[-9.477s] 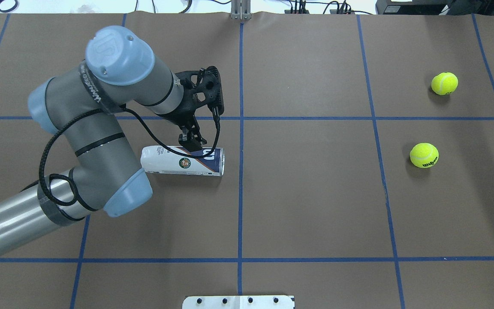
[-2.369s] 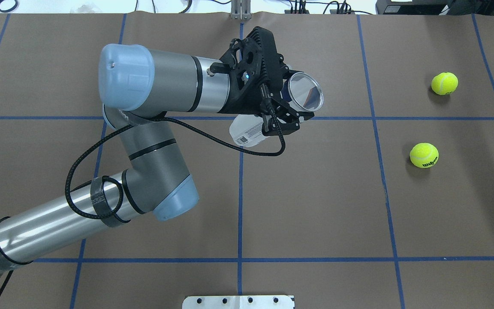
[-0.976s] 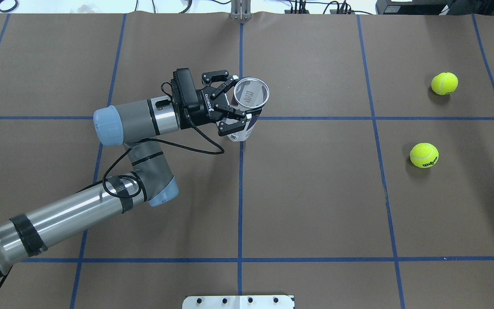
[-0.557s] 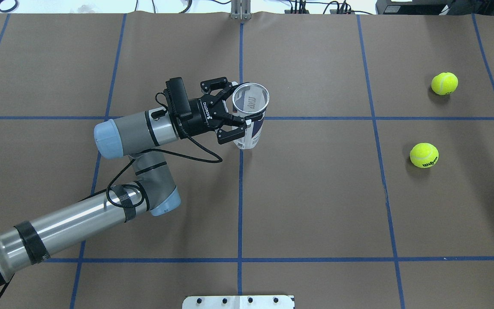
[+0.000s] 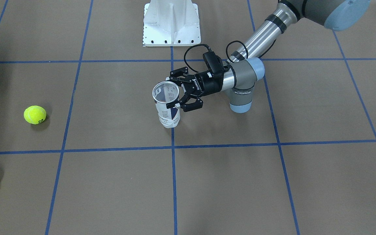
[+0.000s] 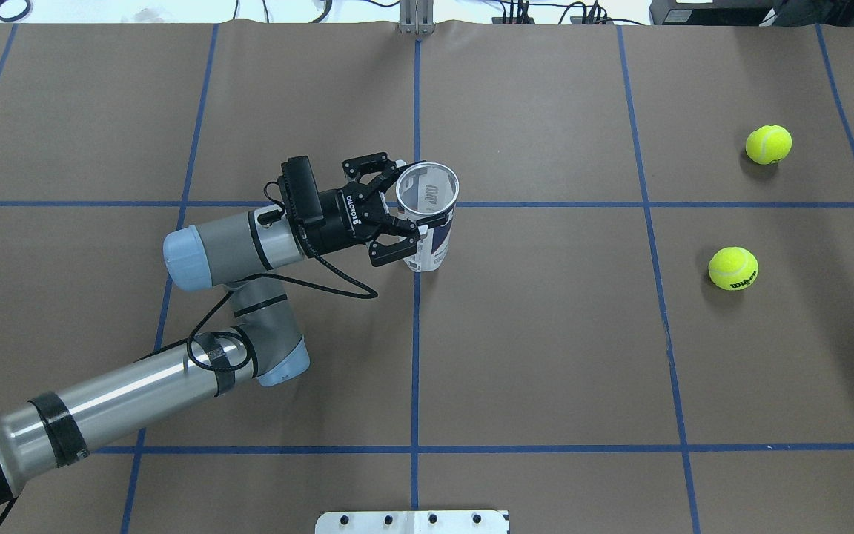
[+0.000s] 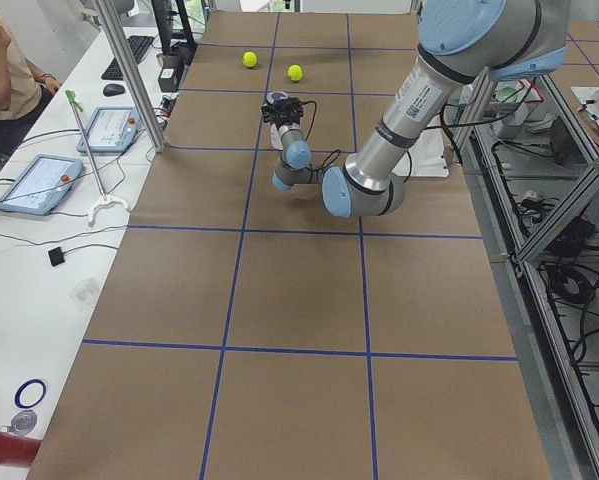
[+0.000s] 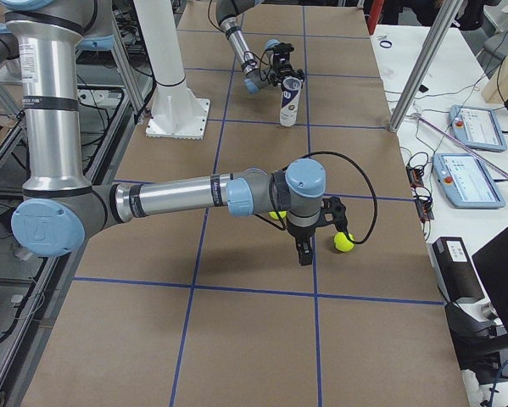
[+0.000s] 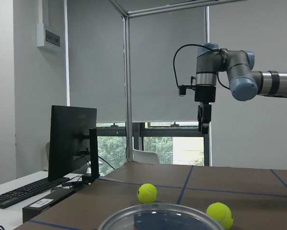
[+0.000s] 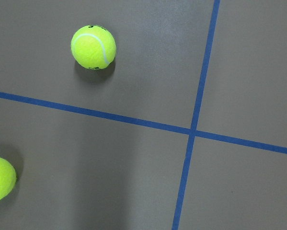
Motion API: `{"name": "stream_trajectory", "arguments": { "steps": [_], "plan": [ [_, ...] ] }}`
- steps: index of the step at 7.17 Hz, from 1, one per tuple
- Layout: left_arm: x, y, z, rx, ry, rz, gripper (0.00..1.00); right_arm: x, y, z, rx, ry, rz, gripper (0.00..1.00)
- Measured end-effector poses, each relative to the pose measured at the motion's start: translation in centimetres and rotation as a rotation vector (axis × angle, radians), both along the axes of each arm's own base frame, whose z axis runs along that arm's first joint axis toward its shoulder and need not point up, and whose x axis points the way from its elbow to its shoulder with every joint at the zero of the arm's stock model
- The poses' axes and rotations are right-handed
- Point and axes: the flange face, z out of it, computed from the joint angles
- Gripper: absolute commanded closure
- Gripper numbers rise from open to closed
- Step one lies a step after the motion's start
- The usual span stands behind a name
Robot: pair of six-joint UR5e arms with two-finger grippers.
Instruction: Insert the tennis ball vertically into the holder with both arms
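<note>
**Upright holder at the table's centre.** The holder (image 6: pixel 433 241), a clear cylinder with a navy-and-white label and a round metal rim, is held mouth-up just above the matte brown table cover (image 6: pixel 545 356). It is just beside the centre blue tape line. The black, linked left gripper (image 6: pixel 401 210) lies level with its fingers spread wide. The holder's upper wall is gripped between the fingertips.

Two fuzzy yellow-green balls, the far tennis ball (image 6: pixel 769 144) and the near tennis ball (image 6: pixel 733 268), rest at the right, well apart from the holder.

The right gripper (image 8: pixel 304 253) points down above the table near the balls. Whether its fingers are parted cannot be told.
</note>
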Motion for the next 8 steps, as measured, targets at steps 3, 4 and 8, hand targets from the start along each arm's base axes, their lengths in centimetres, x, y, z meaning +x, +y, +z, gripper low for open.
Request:
{"name": "stream_trajectory", "arguments": {
  "steps": [3,4,8],
  "plan": [
    [0.30,-0.10,0.66,-0.011,-0.012,-0.003,0.16,0.00,0.00,0.01,0.000,0.000,0.000,0.00],
    [0.31,-0.20,0.76,-0.015,-0.014,-0.006,0.15,0.00,0.00,0.01,0.000,0.000,0.000,0.00],
    [0.14,-0.55,0.76,-0.025,-0.015,-0.020,0.11,-0.01,0.01,0.04,-0.003,-0.001,0.001,0.00]
  ]
}}
